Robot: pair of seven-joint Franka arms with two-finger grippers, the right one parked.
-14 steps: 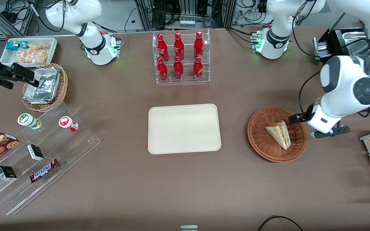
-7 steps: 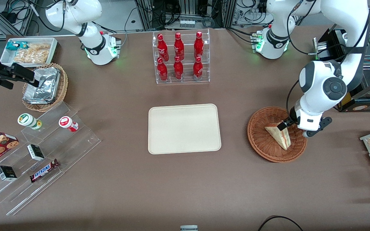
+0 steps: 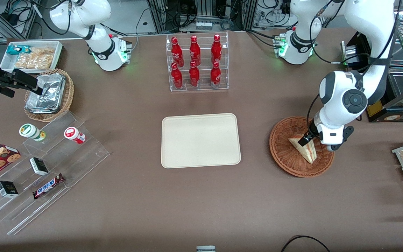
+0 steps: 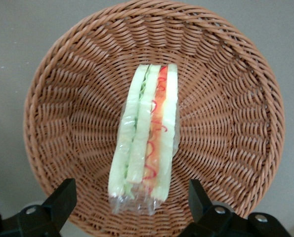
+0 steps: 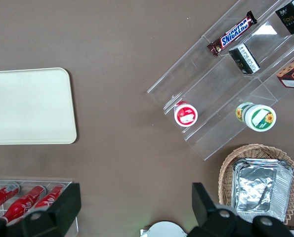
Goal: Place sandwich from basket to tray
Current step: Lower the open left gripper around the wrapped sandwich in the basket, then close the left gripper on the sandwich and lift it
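Sandwich: we see the sandwich (image 3: pixel 304 149) lying in the basket (image 3: pixel 285 154). It sits on edge in a clear wrap, with its cut side up, showing pale bread with green and red layers (image 4: pixel 146 143).
Basket: we see a round, reddish-brown wicker basket, near the tray and toward the working arm's end of the table. In the wrist view its woven rim (image 4: pixel 35 98) goes all around the sandwich.
Gripper: our gripper (image 3: pixel 308 137) hangs just above the basket, over the thick end of the sandwich. Its two black fingers (image 4: pixel 60 200) are spread wide, one on each side of the sandwich. They hold nothing. We cannot tell if they touch the wrap.
Tray: we see a flat cream tray (image 3: pixel 200 140) beside the basket, toward the parked arm's end. It has nothing on it.
Bottle rack: we see a clear rack of six red bottles (image 3: pixel 196 61), farther from the front camera than the tray.
Snack steps: we see clear steps with a Snickers bar (image 3: pixel 48 186), small dark boxes and two round tubs, well apart from the basket, toward the parked arm's end.
Foil basket: we see a lighter wicker basket with foil packets (image 3: pixel 47 92) near those steps.
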